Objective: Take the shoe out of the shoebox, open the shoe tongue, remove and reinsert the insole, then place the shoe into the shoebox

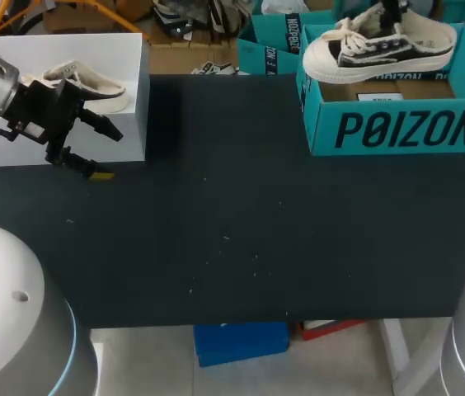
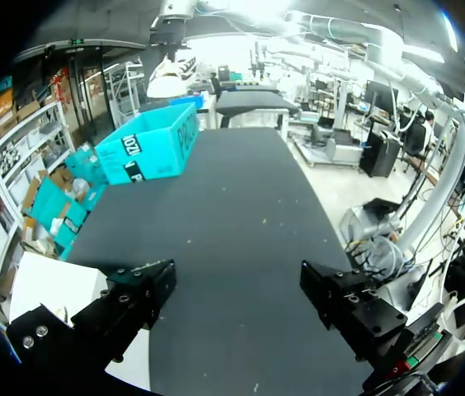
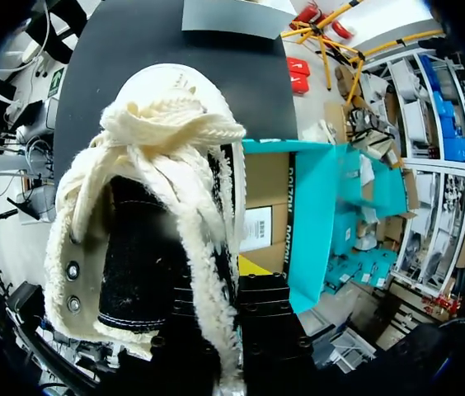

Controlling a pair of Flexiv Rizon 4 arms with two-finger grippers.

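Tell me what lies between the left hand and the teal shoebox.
Past the white box by the open left hand, only bare black tabletop up to the shoebox. The head view shows it; the left wrist view agrees.

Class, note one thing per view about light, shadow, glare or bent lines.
Head view: a darker band lies on the table beside the white box. Left wrist view: bright glare beyond the table's far end, and its straight edges bow. Right wrist view: the shoe, close up, fills the middle, its toe washed out.
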